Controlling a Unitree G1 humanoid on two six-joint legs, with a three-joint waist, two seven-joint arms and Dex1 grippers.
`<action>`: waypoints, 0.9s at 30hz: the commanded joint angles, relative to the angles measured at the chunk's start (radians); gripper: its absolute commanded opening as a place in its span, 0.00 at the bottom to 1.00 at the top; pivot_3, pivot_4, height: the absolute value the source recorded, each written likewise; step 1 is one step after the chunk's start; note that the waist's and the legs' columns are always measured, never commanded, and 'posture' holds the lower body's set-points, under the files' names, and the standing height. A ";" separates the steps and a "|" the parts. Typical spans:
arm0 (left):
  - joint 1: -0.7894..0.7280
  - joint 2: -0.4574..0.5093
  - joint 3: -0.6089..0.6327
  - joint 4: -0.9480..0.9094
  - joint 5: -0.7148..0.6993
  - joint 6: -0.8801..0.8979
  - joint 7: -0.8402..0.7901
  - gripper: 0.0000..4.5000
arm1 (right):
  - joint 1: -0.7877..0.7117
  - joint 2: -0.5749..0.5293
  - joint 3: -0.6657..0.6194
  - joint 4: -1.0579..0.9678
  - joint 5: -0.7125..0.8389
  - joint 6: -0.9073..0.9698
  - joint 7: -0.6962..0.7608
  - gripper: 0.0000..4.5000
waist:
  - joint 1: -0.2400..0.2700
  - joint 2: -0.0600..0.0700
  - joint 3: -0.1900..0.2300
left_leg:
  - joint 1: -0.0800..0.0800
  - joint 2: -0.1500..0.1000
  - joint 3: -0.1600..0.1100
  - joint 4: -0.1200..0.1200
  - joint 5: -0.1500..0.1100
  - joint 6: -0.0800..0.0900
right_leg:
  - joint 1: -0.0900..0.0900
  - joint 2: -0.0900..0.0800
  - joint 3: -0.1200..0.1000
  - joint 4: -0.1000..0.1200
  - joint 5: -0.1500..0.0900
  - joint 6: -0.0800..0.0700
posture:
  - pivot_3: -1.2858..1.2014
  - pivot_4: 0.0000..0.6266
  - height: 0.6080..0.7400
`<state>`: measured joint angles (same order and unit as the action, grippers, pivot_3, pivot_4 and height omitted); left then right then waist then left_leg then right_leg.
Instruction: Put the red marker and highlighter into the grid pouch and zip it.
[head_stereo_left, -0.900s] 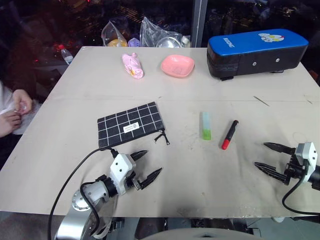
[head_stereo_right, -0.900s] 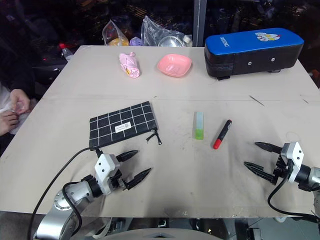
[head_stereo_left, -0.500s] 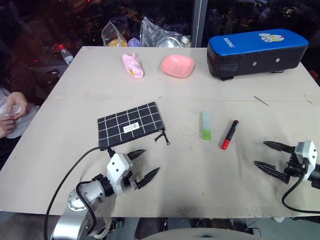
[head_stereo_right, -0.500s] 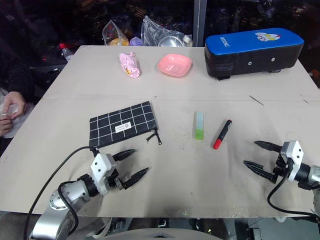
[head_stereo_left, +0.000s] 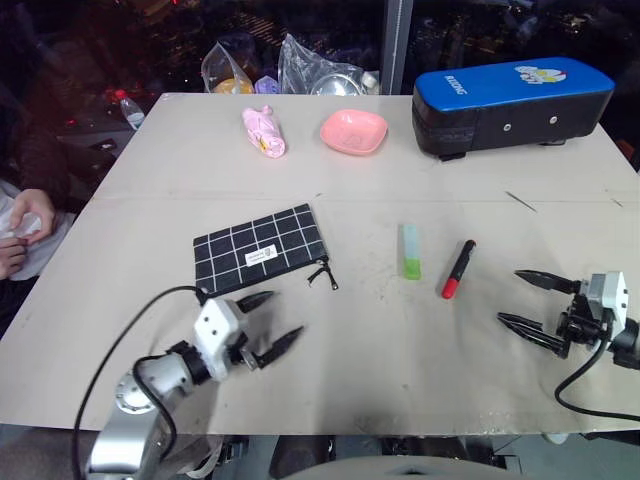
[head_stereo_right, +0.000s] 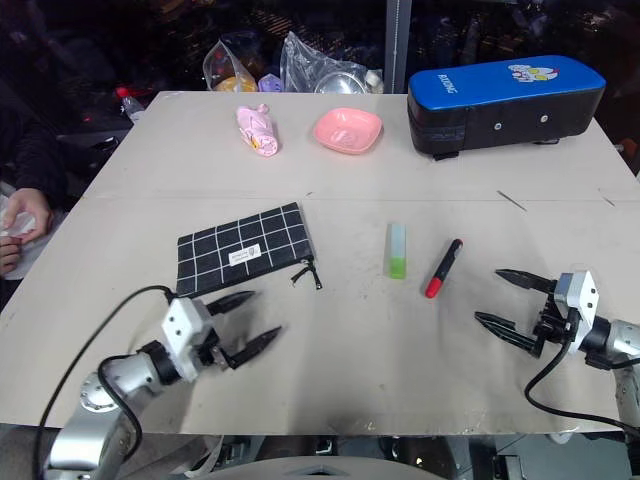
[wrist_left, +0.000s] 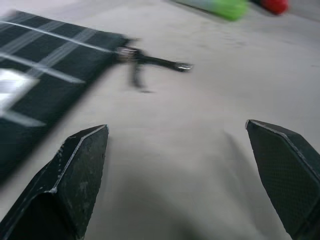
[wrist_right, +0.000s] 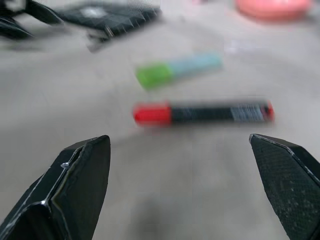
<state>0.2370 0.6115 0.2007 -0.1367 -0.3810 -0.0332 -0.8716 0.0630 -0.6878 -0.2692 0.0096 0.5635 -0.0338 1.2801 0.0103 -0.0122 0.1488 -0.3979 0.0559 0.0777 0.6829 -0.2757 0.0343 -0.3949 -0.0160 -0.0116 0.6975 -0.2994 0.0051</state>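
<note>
Nearby, red marker (head_stereo_left: 458, 270) beside highlighter (head_stereo_left: 411, 251).

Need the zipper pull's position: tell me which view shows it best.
The left wrist view: the zipper pull is large, jutting off the grid pouch corner. Both eye views show it small; the right wrist view only blurs it.

A robot test lab: a bare beige table (head_stereo_left: 150, 170) of staged props, dark clutter (head_stereo_left: 300, 65) beyond.
</note>
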 joint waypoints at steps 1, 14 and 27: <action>-0.043 0.073 0.158 0.149 -0.032 -0.061 -0.027 0.99 | -0.019 0.013 0.019 -0.162 0.069 0.070 -0.040 1.00 | -0.001 0.000 0.000 | 0.000 0.000 0.000 0.000 0.000 0.000 | 0.000 0.000 0.000 0.000 0.000 0.000 | 0.52 0.24 0.82; -0.310 0.311 0.184 0.766 0.181 -0.522 -0.086 0.99 | -0.065 0.045 0.059 -0.203 0.050 0.094 -0.088 1.00 | 0.000 -0.005 0.001 | -0.001 -0.001 0.002 0.000 -0.001 0.002 | 0.000 -0.004 -0.001 -0.001 0.000 0.000 | 0.52 0.24 0.82; -0.517 0.393 -0.073 1.050 0.506 -1.083 -0.027 0.99 | -0.038 0.056 0.041 -0.224 0.049 0.083 -0.115 1.00 | 0.005 -0.005 0.001 | -0.001 -0.001 0.003 0.000 -0.002 0.002 | -0.001 -0.004 -0.002 -0.001 0.000 0.000 | 0.52 0.24 0.82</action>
<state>-0.2690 0.9929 0.1645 0.9020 0.0633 -1.0407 -0.9278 0.0221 -0.6324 -0.2051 -0.1791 0.5987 0.0614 1.1706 0.0155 -0.0176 0.1495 -0.3989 0.0546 0.0804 0.6828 -0.2772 0.0364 -0.3956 -0.0203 -0.0131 0.6964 -0.2989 0.0050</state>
